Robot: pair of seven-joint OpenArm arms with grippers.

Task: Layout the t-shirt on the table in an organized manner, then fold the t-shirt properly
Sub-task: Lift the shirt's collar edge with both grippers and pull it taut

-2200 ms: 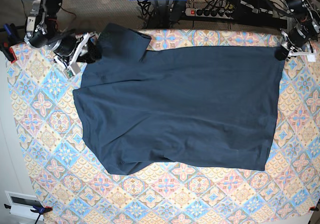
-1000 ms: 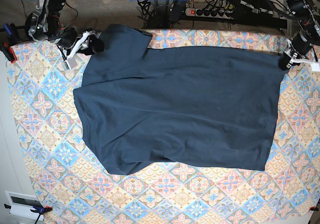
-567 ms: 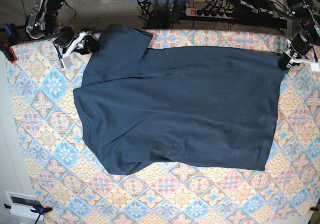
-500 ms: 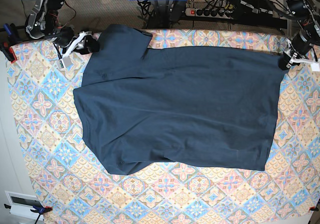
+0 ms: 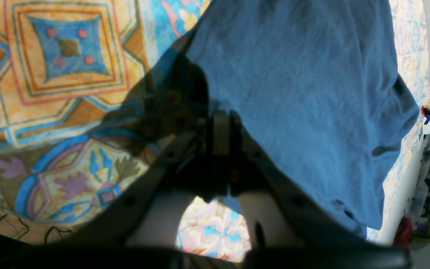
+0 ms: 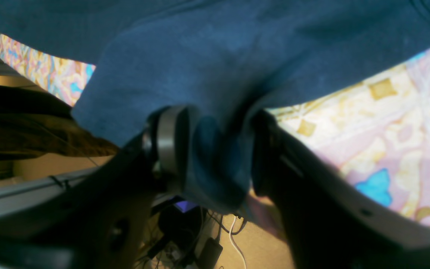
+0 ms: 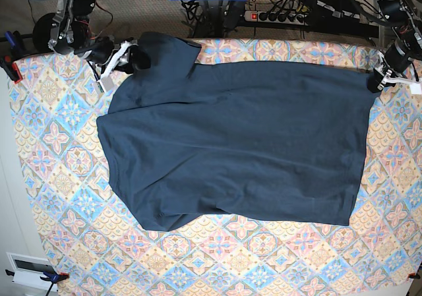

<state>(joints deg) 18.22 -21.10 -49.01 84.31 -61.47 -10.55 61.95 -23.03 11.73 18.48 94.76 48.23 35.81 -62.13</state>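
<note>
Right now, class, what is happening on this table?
A two-armed robot is laying out a navy t-shirt on the patterned table. The shirt lies mostly flat, collar end to the base view's left. The left gripper is shut on the shirt's far hem corner. The right gripper has a bunch of sleeve fabric between its jaws at the far sleeve. No fold has been made yet.
</note>
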